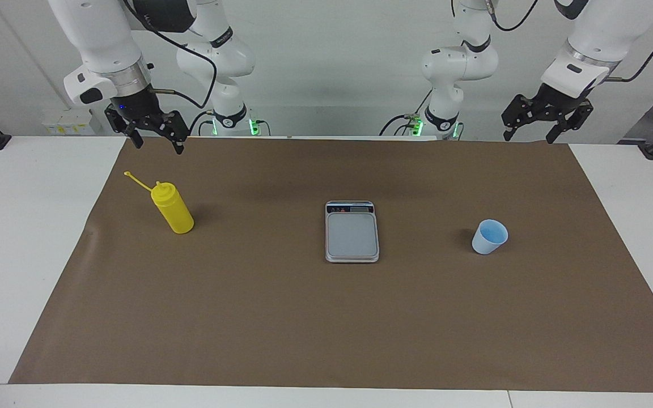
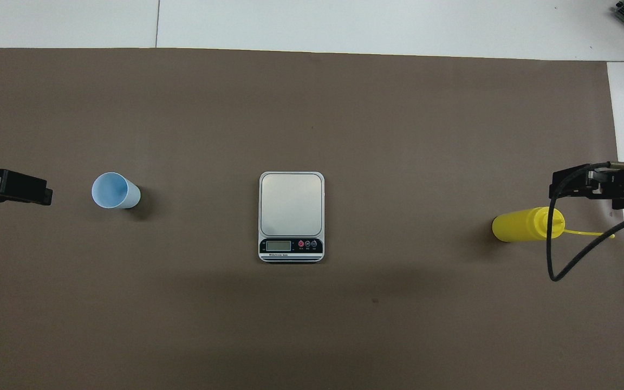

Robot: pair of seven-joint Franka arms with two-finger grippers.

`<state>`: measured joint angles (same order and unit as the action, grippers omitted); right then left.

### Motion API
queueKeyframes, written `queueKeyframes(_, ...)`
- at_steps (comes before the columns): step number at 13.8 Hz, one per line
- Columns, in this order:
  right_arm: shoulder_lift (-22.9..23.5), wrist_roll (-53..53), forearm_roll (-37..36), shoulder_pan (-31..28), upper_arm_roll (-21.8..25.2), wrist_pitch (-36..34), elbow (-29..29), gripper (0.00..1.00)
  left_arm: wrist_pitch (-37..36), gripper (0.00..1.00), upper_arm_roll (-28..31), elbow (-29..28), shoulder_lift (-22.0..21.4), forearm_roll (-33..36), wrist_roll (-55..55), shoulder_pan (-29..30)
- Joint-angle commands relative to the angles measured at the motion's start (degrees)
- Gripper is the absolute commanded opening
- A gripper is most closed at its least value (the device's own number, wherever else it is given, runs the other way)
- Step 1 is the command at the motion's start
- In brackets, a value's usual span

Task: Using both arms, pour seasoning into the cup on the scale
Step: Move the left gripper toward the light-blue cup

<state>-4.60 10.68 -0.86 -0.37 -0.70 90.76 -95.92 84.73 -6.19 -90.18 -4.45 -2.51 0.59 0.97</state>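
We are finding the right gripper (image 1: 156,138) hanging with jaws spread, gripping nothing, over the brown mat's (image 1: 281,317) right end. The yellow bottle (image 1: 173,211) is standing toward that arm's end. The scale (image 1: 352,234) is sitting mid-mat, bare. The blue cup (image 1: 489,237) is standing well apart from it. The left gripper (image 1: 543,123) is hanging spread and empty.
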Motion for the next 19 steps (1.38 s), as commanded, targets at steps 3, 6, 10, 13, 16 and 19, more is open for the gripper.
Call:
queueKeyframes(3,-1.46,-1.54,-0.28,-0.78,-0.26,0.73,-1.82,1.0,-0.18,1.0,0.39,-0.52,-0.92,-0.13,0.29,0.0)
queueKeyframes(6,-1.55,-1.54,-0.28,-0.86,-0.26,0.73,-1.9,1.0,0.6,1.0,0.48,-1.04,-0.92,-0.04,0.29,0.0)
queueKeyframes(10,-1.55,-1.54,-0.28,-0.87,-0.26,0.73,-1.9,1.0,7.36,1.0,0.74,-5.87,-1.27,-0.13,0.29,0.52)
queueKeyframes(13,-1.55,-1.63,-0.2,-0.87,-0.26,0.73,-1.99,1.0,12.46,1.0,0.65,-8.87,0.3,-0.13,0.29,1.84)
queueKeyframes(16,-1.55,-1.54,-0.2,-0.87,-0.26,0.73,-2.08,1.0,18.7,1.0,0.65,-10.8,4.69,-0.13,0.29,2.63)
queueKeyframes(19,-1.55,-1.63,-0.2,-0.87,-0.26,0.73,-2.08,1.0,24.4,1.0,0.65,-14.03,7.87,-0.13,0.38,3.77)
